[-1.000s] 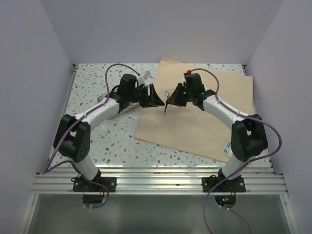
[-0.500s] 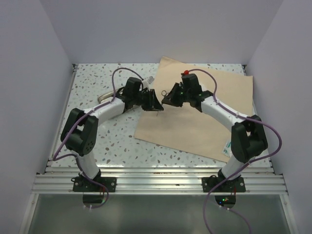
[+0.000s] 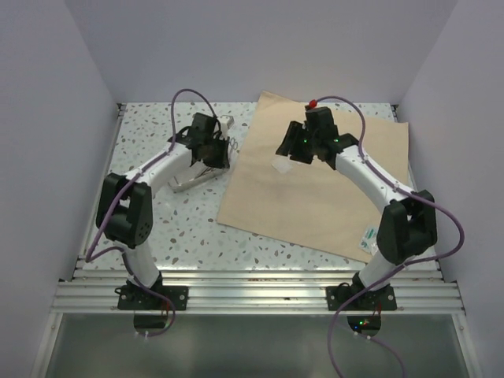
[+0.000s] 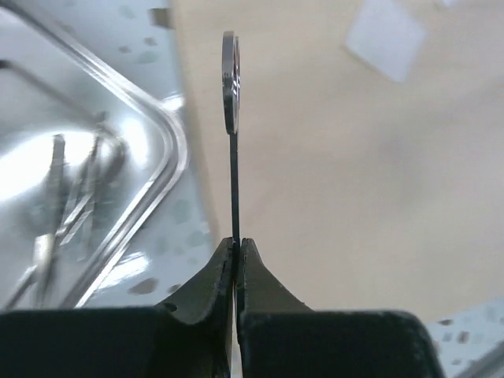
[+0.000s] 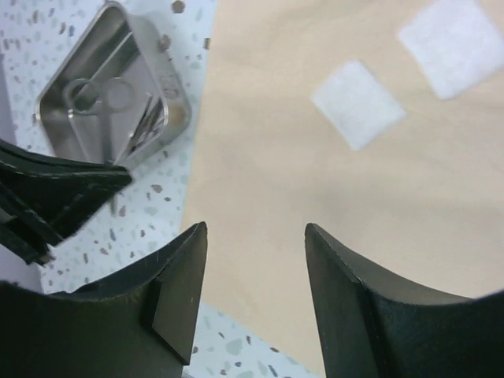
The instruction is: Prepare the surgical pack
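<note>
Now L gripper pinches thin instrument — R gripper gaping.

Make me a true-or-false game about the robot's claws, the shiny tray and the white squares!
1. The left claw is shut on a thin metal tool. True.
2. The right claw is holding a white square. False: the right claw is open and empty.
3. Two white gauze squares lie on the tan sheet. True.
4. The shiny tray sits on the tan sheet. False: the shiny tray sits on the speckled table, beside the sheet.
5. The tray has metal tools in it. True.
</note>
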Action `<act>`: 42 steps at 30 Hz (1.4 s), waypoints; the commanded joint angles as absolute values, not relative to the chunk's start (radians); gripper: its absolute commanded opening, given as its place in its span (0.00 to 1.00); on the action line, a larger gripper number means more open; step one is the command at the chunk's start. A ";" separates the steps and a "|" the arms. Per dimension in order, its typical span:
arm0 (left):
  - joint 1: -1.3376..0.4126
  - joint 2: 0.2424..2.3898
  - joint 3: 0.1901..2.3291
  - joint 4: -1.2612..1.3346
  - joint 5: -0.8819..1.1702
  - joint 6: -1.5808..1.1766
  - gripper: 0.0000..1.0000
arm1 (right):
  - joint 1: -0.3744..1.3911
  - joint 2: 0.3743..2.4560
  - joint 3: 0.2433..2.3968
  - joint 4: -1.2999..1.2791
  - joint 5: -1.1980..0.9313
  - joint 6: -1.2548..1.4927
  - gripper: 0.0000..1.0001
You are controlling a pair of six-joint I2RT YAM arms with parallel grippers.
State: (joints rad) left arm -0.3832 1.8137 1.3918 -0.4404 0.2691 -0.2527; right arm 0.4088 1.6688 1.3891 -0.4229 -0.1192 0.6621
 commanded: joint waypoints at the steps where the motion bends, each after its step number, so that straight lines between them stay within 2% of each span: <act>1: -0.339 1.821 1.469 -0.592 0.003 -0.017 0.00 | 0.380 1.589 1.398 -0.518 -0.058 0.529 0.57; 7: -0.265 1.929 1.572 -0.661 -0.073 0.149 0.00 | 0.380 1.525 1.227 -0.468 -0.135 0.583 0.57; 13: -0.245 1.999 1.606 -0.680 -0.014 0.150 0.01 | 0.379 1.560 1.285 -0.480 -0.101 0.528 0.58; 16: -0.245 2.014 1.594 -0.669 -0.005 0.147 0.04 | 0.365 1.580 1.331 -0.500 -0.060 0.479 0.59; 25: -0.245 2.020 1.566 -0.657 0.044 0.111 0.31 | 0.244 1.738 1.417 -0.554 0.106 0.347 0.60; 30: -0.245 1.962 1.542 -0.664 0.014 0.036 0.36 | 0.180 1.880 1.508 -0.598 0.250 0.212 0.60; 34: -0.245 1.893 1.545 -0.658 -0.041 -0.056 0.45 | 0.135 1.950 1.543 -0.624 0.346 0.091 0.59; 42: -0.245 1.773 1.493 -0.598 0.181 -0.144 0.47 | 0.037 1.959 1.494 -0.586 0.310 -0.122 0.59</act>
